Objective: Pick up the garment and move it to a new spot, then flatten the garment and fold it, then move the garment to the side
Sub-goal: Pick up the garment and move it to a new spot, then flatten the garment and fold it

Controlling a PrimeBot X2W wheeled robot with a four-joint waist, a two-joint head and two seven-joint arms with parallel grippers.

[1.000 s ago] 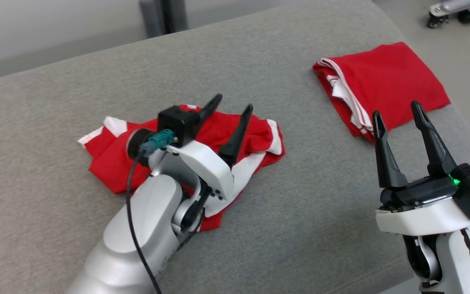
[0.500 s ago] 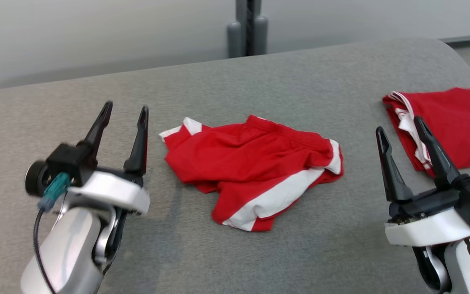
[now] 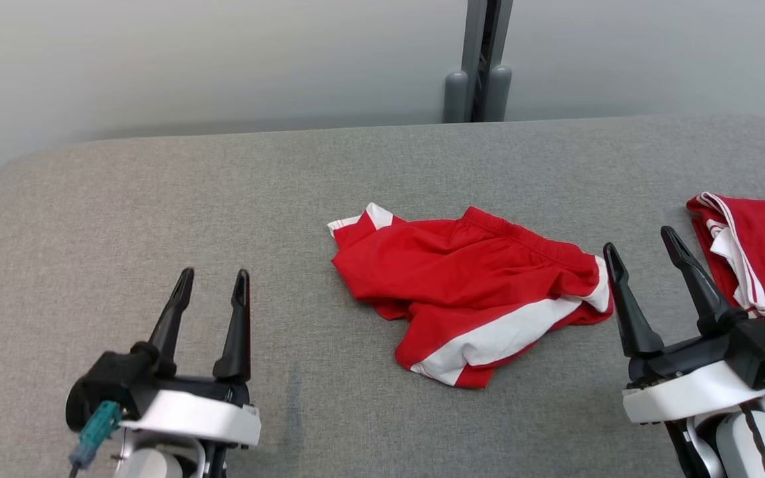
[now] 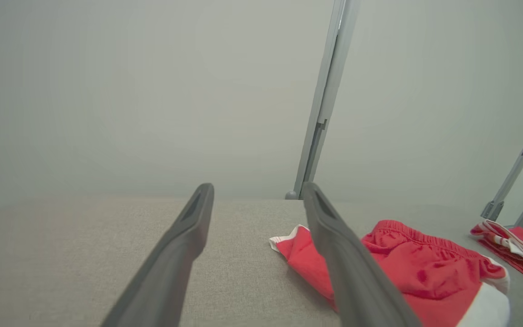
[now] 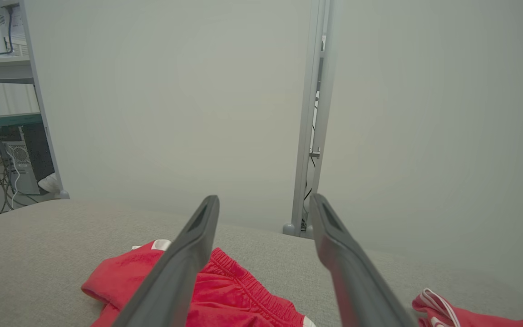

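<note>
garment: crumpled at bench centre, likely free for flattening
left gripper: open, empty
right gripper: open, empty

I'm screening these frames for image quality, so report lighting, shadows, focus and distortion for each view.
Head view: soft, even light, no glare; crumpled shorts sharp, casting only a faint shadow on the grey surface. Left wrist view: hazy and washed out, left gripper soft up close, partition post leans from wide-angle distortion. Right wrist view: clearer colour, right gripper likewise soft-edged.
</note>
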